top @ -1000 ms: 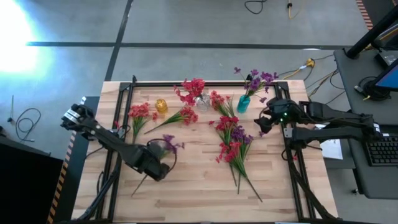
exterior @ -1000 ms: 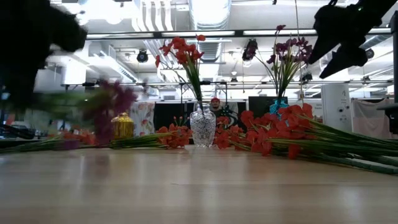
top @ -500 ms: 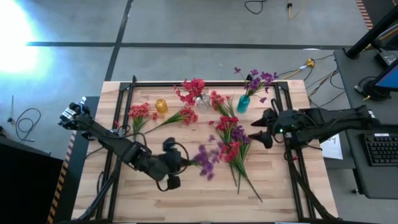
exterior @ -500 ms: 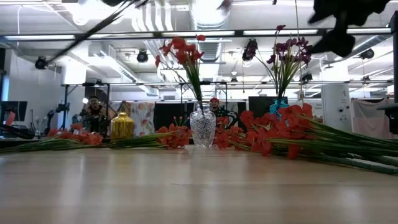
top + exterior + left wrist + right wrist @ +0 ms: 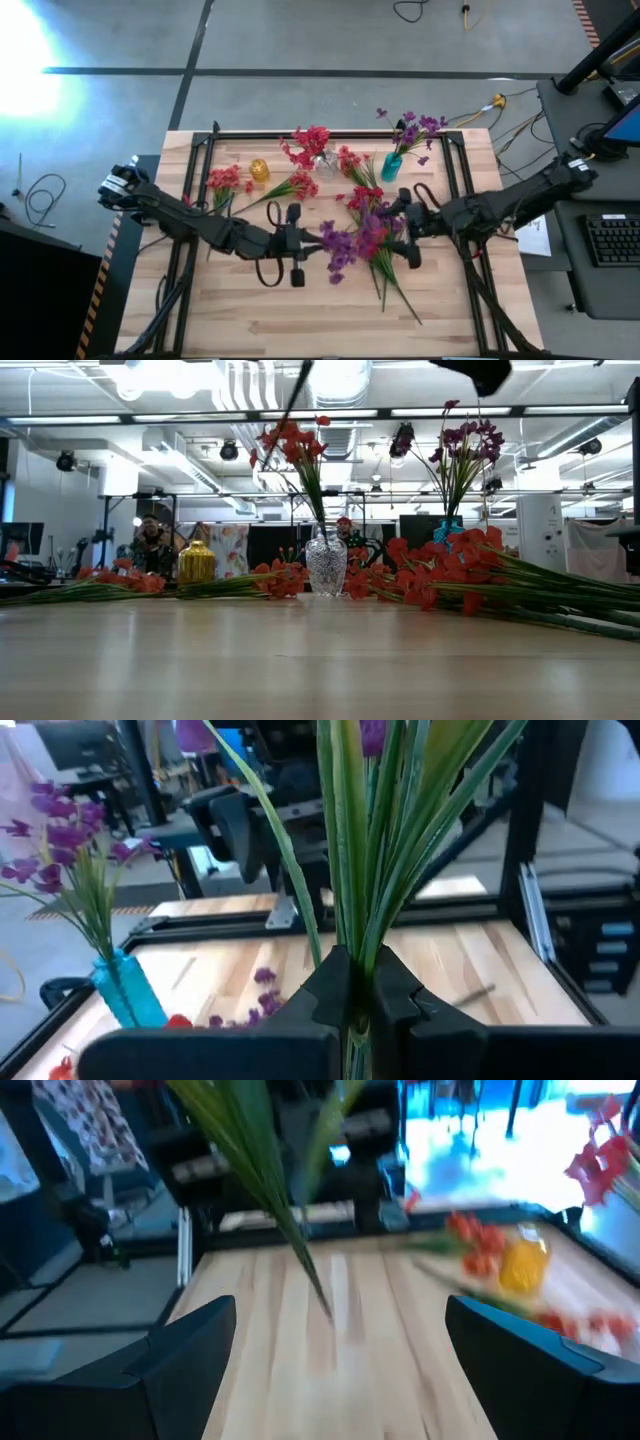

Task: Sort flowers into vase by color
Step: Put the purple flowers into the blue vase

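While clamped on purple sprig (image 5: 340, 245), left claw (image 5: 296, 242) facing spread right claw (image 5: 408, 232) above loose flowers (image 5: 372, 215).

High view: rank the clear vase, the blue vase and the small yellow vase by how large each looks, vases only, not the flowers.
1. blue vase and clear vase: they look about alike from above, and blossoms cover part of each, so no ranking between them.
2. small yellow vase: plainly the smallest.

purple sprig (image 5: 340, 245) is pinched by its green stems between the left gripper's (image 5: 352, 1005) fingers, blossoms probably reaching between the right gripper's (image 5: 408, 232) wide-apart fingers.
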